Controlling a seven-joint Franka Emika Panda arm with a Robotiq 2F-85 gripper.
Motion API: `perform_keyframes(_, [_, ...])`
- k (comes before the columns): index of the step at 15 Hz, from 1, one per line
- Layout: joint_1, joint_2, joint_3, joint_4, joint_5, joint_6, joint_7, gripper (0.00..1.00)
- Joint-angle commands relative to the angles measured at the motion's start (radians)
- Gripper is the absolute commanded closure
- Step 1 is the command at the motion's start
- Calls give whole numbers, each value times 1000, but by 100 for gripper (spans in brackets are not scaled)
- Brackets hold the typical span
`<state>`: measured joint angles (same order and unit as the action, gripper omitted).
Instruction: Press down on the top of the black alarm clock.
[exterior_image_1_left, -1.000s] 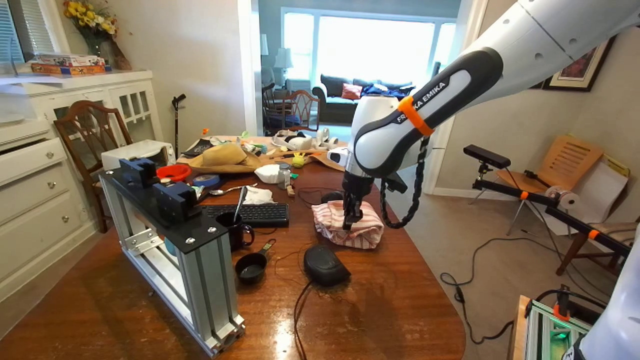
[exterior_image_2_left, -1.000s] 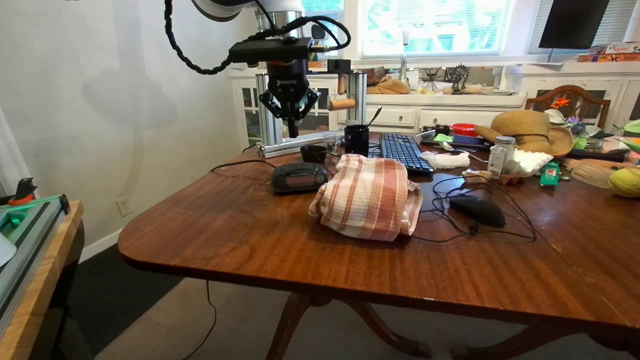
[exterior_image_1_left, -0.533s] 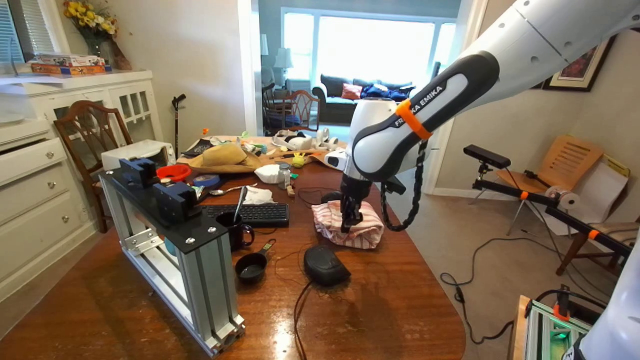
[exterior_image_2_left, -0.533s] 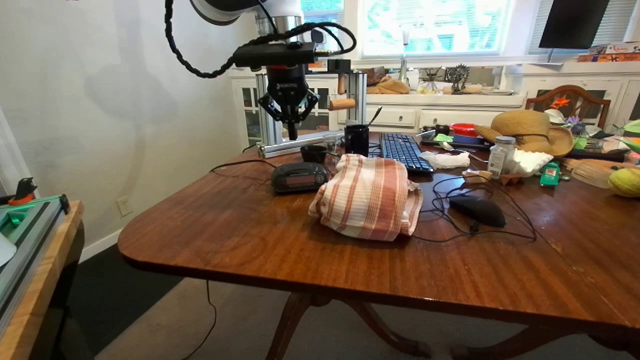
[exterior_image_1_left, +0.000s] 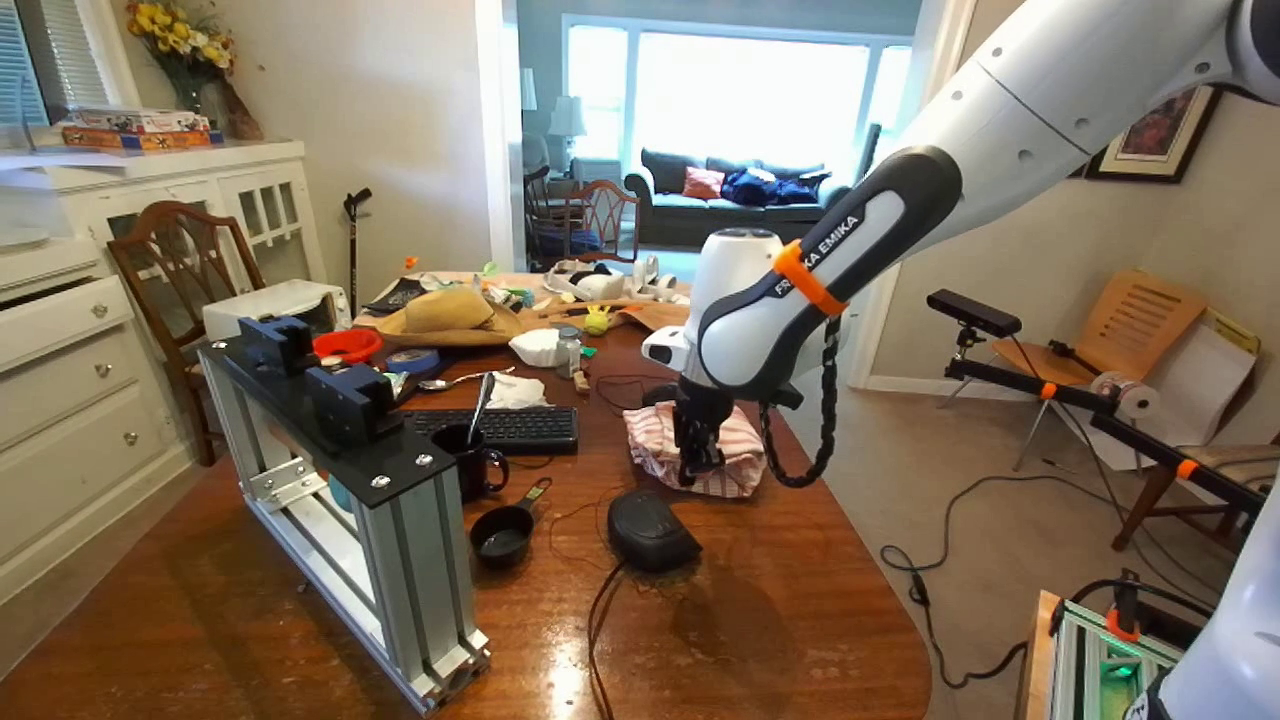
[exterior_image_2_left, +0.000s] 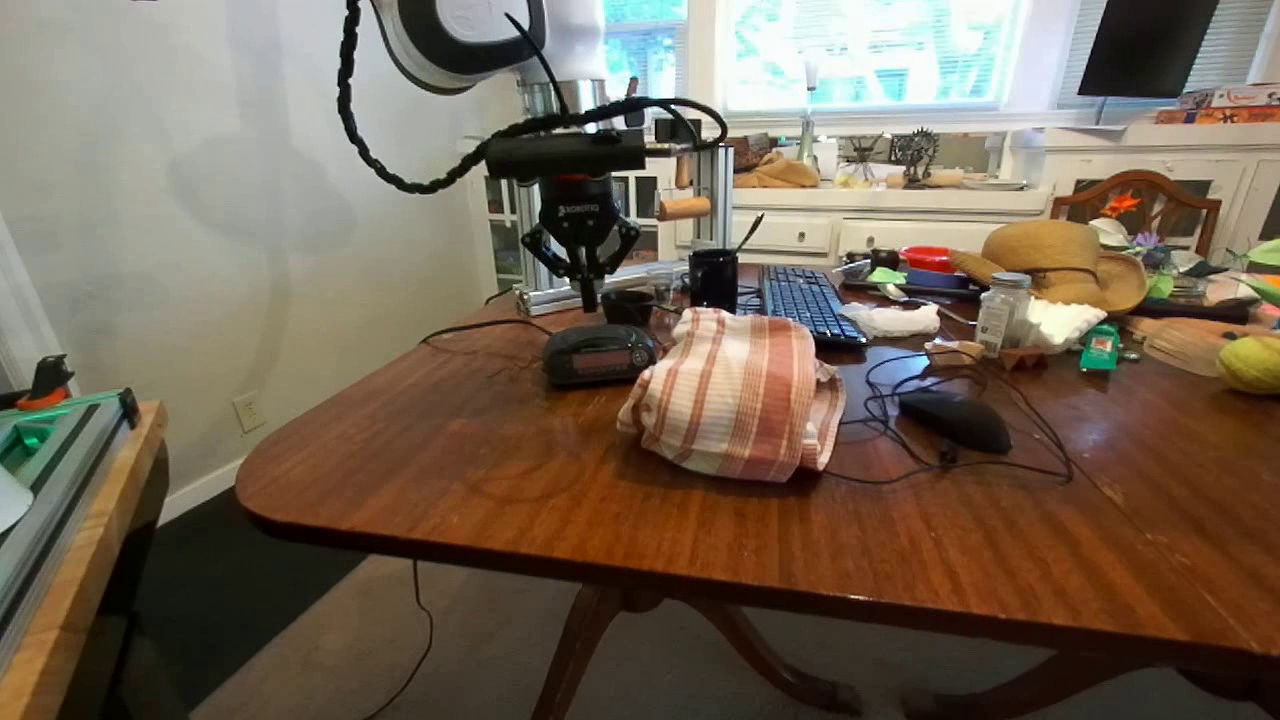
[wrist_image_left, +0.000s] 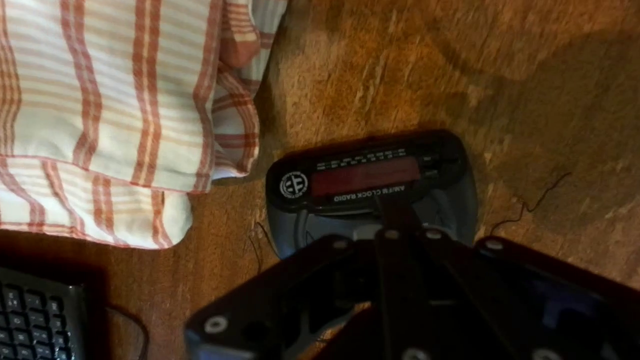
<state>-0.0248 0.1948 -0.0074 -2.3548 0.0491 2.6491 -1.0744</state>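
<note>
The black alarm clock (exterior_image_1_left: 645, 532) sits upright on the wooden table, its red display facing out in an exterior view (exterior_image_2_left: 598, 356). A thin dark cord trails from it. In the wrist view the clock (wrist_image_left: 367, 177) lies under the fingers, which cover part of its top. My gripper (exterior_image_2_left: 588, 303) is shut with its fingers together and nothing between them. It points down a little above the clock's top, with a small gap. In an exterior view the gripper (exterior_image_1_left: 690, 478) shows in front of the striped cloth bundle (exterior_image_1_left: 742, 462).
The striped cloth bundle (exterior_image_2_left: 735, 400) lies beside the clock. A black measuring cup (exterior_image_1_left: 503, 537), a black mug (exterior_image_2_left: 712, 280) and a keyboard (exterior_image_2_left: 808, 303) are near. A metal frame (exterior_image_1_left: 425, 590) stands on the table. A mouse (exterior_image_2_left: 955, 420) with cord lies past the cloth.
My gripper has moved down toward the clock's top, staying shut. The arm has lowered with it. The clock and the cloth have not moved.
</note>
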Motion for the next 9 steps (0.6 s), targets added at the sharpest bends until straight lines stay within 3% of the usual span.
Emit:
perform_keyframes(1, [-14,50,20,4,-63,70,9,100])
perform_keyframes(6, [-15,91,28,10,-135,117,23,100])
perform_keyframes(9, [-39,106,64,6,-97,135,-14,100])
